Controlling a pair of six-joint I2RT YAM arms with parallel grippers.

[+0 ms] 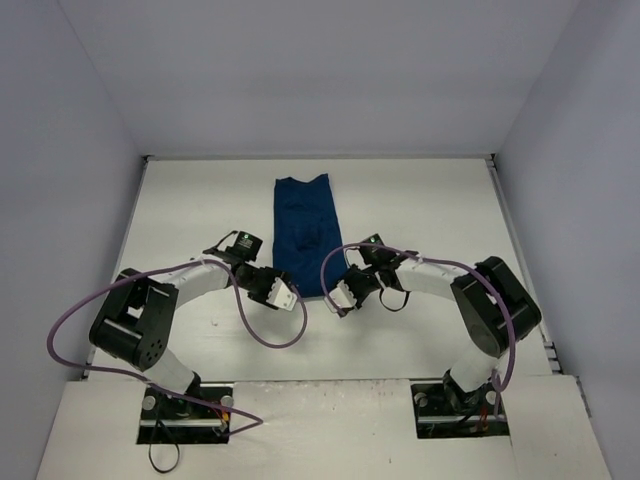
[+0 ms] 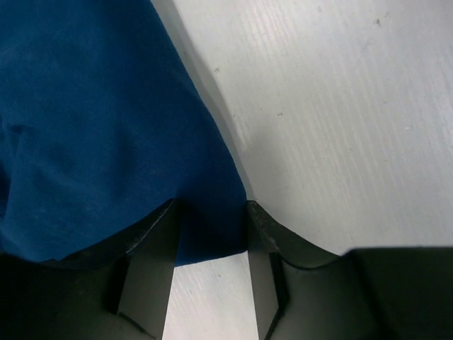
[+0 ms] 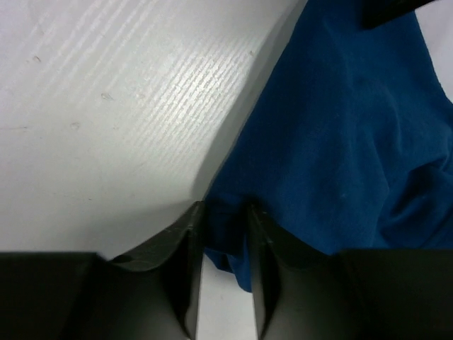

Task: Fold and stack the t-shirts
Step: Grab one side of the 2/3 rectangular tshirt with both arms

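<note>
t-shirt [image 1: 304,225] on table [image 1: 420,210], left end effector [image 2: 211,212] near-left, right end effector [image 3: 225,212] near-right

A white table [image 1: 420,210] sits inside a pale lavender-grey enclosure, with a back wall [image 1: 320,70], a left wall [image 1: 60,150] and a right wall [image 1: 580,130] rising from its edges. Seen close, the table shows fine parallel lines and a few small specks. A lighter board [image 1: 320,420] with faint reddish smudges lies along its near edge.

Plain navy blue t-shirt [image 1: 305,233] on a white table [image 1: 420,210], purple cables [image 1: 262,325], black jaws.
</note>
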